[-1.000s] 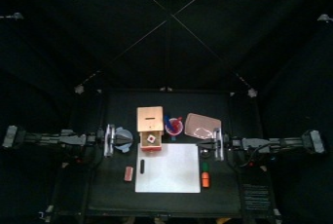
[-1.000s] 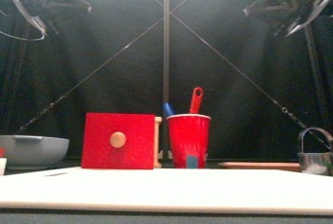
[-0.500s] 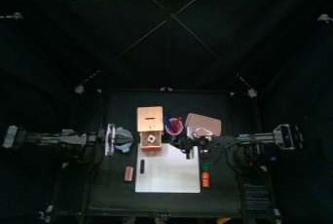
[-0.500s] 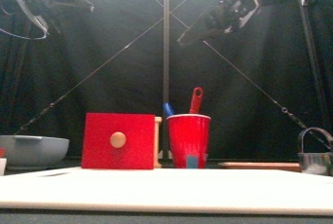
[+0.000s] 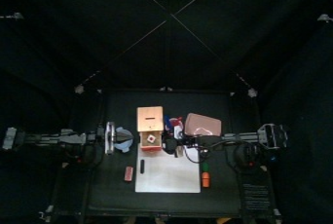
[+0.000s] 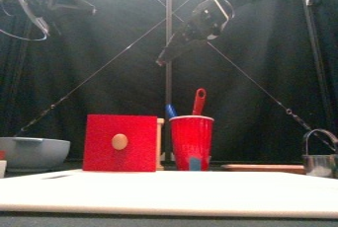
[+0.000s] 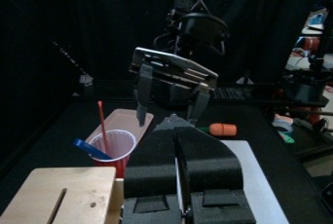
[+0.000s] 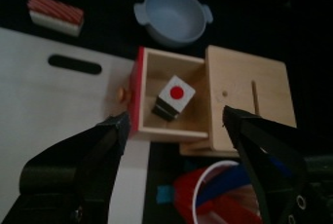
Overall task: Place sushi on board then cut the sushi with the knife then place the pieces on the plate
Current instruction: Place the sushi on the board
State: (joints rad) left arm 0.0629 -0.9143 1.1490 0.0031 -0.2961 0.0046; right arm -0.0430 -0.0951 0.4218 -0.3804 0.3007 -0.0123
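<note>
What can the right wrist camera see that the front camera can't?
Only the right wrist view looks down into the open wooden box, where a sushi piece lies. Only the front view shows the metal cutter. Both show the blue-grey bowl, the red cup, the white board and the box.

My black desk (image 5: 111, 197) carries the wooden box (image 5: 151, 121) just ahead of my right end effector (image 8: 176, 121), the blue-grey bowl (image 5: 117, 138) beyond it, the red cup (image 5: 173, 126) close beside, the white cutting board (image 5: 169, 167) below, the pink tray (image 5: 202, 125) behind.
</note>
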